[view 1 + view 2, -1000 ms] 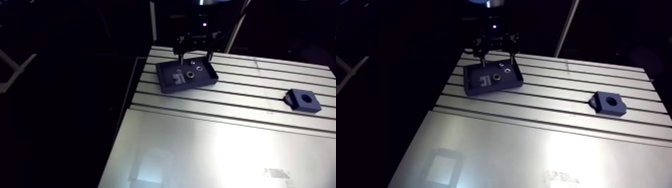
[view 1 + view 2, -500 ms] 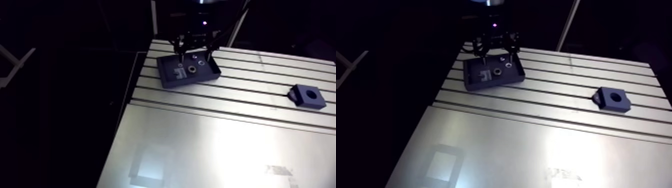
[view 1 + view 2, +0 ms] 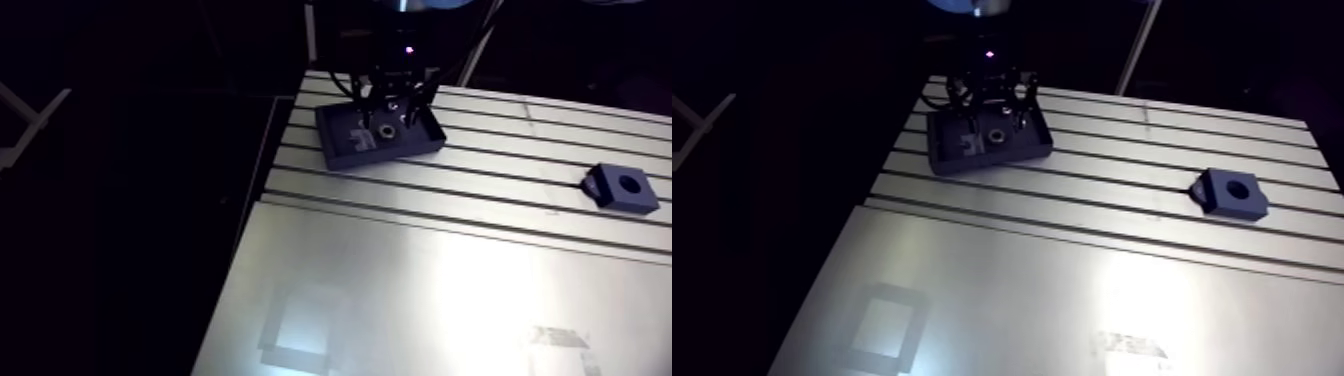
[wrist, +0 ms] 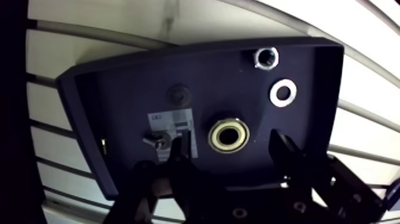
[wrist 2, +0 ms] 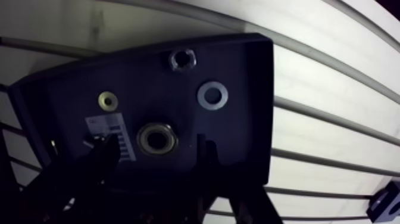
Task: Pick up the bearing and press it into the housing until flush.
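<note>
Inside the tray (image 4: 131, 107), open floor rings the bearing (image 4: 228, 135); the washer (image 4: 283, 93) and nut (image 4: 266, 57) lie apart ahead.

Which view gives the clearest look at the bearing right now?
The wrist view: the bearing shows large as a brassy ring lying in the dark tray, between the fingertips of the open gripper. The arm view shows only a tiny ring in the tray under the gripper.

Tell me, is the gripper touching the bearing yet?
Apart. The wrist view shows bare tray floor between the bearing and each finger of the open gripper.
</note>
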You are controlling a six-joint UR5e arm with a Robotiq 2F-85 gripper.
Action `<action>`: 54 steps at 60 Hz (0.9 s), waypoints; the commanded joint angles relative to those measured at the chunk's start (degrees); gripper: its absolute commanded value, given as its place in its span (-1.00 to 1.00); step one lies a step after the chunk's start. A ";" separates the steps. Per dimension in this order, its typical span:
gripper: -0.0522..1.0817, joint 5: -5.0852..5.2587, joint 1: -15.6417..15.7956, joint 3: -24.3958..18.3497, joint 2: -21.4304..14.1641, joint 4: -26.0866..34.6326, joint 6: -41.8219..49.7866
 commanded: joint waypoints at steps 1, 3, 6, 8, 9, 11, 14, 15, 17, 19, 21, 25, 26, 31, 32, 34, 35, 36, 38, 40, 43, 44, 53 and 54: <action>-0.45 -0.17 0.17 0.18 0.54 -0.72 -0.05; -0.45 -0.17 0.10 0.28 0.70 -0.72 -0.05; -0.45 -0.17 0.09 0.28 0.88 -0.80 0.03; -0.44 -0.25 0.09 0.28 0.98 -0.88 0.04; -0.44 -0.26 0.09 0.28 1.07 -1.05 -0.03; -0.44 -0.26 0.17 0.28 1.08 -1.07 -0.04; -0.44 -0.26 0.18 0.28 1.08 -1.07 -0.05; -0.43 -0.26 0.18 0.28 1.16 -1.07 -0.05; -0.42 -0.26 0.18 0.28 1.17 -1.07 -0.05; -0.42 -0.26 0.18 0.21 1.17 -1.07 -0.05; -0.41 -0.26 0.11 0.20 1.17 -1.07 -0.05; -0.37 -0.26 0.17 0.19 1.17 -1.07 -0.05; -0.37 -0.26 0.17 0.19 1.17 -1.07 -0.05; -0.35 -0.26 0.18 0.19 1.09 -1.07 -0.05; -0.35 -0.26 0.18 0.19 1.08 -1.07 -0.05; -0.35 -0.26 0.18 0.19 1.08 -1.07 -0.05; -0.35 -0.26 0.18 0.19 1.08 -1.07 -0.05; -0.35 -0.26 0.18 0.19 1.08 -1.07 -0.05; -0.35 -0.26 0.18 0.19 1.01 -1.07 -0.05; -0.35 -0.26 0.18 0.19 0.92 -1.07 -0.05; -0.34 -0.26 0.18 0.19 0.83 -1.07 -0.05; -0.35 -0.26 0.18 0.19 0.82 -1.07 -0.05; -0.32 -0.43 0.27 0.27 0.56 -1.07 -0.05; -0.32 -0.43 0.27 0.27 0.56 -1.07 -0.05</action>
